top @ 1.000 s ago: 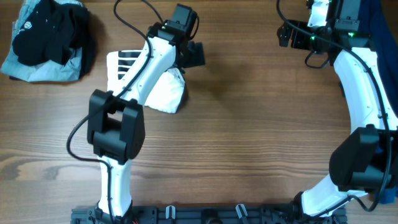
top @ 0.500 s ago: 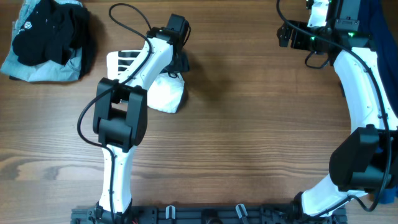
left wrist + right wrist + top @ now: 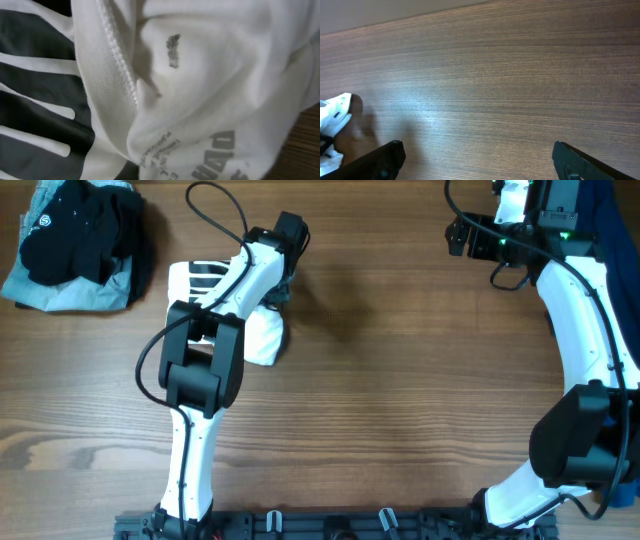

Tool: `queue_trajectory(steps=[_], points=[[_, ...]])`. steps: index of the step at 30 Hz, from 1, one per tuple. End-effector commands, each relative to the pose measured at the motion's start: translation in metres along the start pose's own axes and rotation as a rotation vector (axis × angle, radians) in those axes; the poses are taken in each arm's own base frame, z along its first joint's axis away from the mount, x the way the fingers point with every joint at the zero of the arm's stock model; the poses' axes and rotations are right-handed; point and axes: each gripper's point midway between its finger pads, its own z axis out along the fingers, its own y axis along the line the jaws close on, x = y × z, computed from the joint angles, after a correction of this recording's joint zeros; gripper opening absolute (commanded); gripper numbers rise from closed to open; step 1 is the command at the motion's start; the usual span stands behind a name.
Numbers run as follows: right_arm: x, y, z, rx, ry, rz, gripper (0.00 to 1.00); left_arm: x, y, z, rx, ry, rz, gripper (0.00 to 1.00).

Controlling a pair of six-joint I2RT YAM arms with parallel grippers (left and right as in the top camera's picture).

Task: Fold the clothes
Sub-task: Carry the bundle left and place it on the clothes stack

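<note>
Cotton T-shirt (image 3: 263, 336), white and rumpled, hides left gripper (image 3: 281, 288), state untellable; right gripper (image 3: 480, 158) spread over grained table (image 3: 400, 400).

Even, bright light; soft shadows; left wrist view blurred close-up.

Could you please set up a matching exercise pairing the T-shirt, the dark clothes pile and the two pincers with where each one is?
Things:
1. T-shirt
2. dark pile
3. left pincer
4. right pincer

Places or states:
A. far-left corner of the table
B. open, over bare wood at the far right
C. down close against white cloth
D. bunched up, left of centre

Pairs: 1-D, 2-A, 3-C, 4-B
</note>
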Motion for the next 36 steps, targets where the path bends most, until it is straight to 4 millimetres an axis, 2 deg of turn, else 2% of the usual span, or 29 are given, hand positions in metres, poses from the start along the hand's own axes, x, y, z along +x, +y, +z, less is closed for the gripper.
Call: queue_trajectory(steps=[1, 3, 4, 7, 9, 11, 14, 17, 20, 22, 24, 26, 28, 32, 33, 36], points=[[0.005, 0.003, 0.006, -0.014, 0.017, -0.014, 0.99, 0.007, 0.026, 0.017, -0.103, 0.037, 0.058, 0.04], [0.005, 0.003, 0.006, -0.014, 0.017, -0.014, 1.0, -0.001, 0.043, 0.001, -0.103, 0.036, 0.031, 0.04], [0.005, 0.003, 0.006, -0.015, 0.016, -0.014, 0.99, -0.01, 0.06, -0.014, -0.1, 0.025, -0.001, 0.04], [0.004, 0.003, 0.006, -0.015, 0.014, -0.015, 1.0, -0.039, 0.121, -0.076, -0.063, -0.064, -0.063, 0.04], [0.004, 0.003, 0.006, -0.015, 0.014, -0.015, 1.0, -0.051, 0.153, -0.109, -0.05, -0.14, -0.092, 0.04], [0.004, 0.003, 0.006, -0.015, 0.014, -0.014, 1.0, -0.061, 0.196, -0.147, -0.043, -0.241, -0.148, 0.04], [0.004, 0.003, 0.006, -0.015, 0.014, -0.014, 0.99, -0.07, 0.254, -0.188, -0.061, -0.37, -0.217, 0.04], [0.004, 0.003, 0.006, -0.015, 0.015, -0.014, 0.99, -0.077, 0.298, -0.205, -0.112, -0.452, -0.215, 0.04], [0.004, 0.003, 0.006, -0.016, 0.015, -0.013, 0.99, -0.091, 0.338, -0.204, -0.186, -0.505, -0.189, 0.04], [0.004, 0.003, 0.006, -0.016, 0.015, -0.011, 0.99, -0.109, 0.365, -0.198, -0.234, -0.561, -0.177, 0.04], [0.005, 0.003, 0.006, -0.015, 0.019, -0.01, 0.99, -0.127, 0.381, -0.188, -0.246, -0.61, -0.118, 0.04], [0.006, 0.003, 0.006, -0.015, 0.022, -0.009, 0.99, -0.138, 0.406, -0.169, -0.307, -0.621, -0.116, 0.04], [0.006, 0.003, 0.006, -0.015, 0.023, -0.009, 0.99, -0.143, 0.414, -0.149, -0.316, -0.604, -0.066, 0.04], [0.007, 0.003, 0.006, -0.014, 0.024, -0.009, 0.99, -0.145, 0.421, -0.095, -0.342, -0.519, 0.028, 0.04], [0.008, 0.003, 0.006, -0.014, 0.028, -0.008, 0.99, -0.147, 0.422, -0.073, -0.343, -0.501, 0.026, 0.04], [0.01, 0.003, 0.006, -0.014, 0.036, -0.006, 1.0, -0.157, 0.423, -0.047, -0.354, -0.509, 0.013, 0.04]])
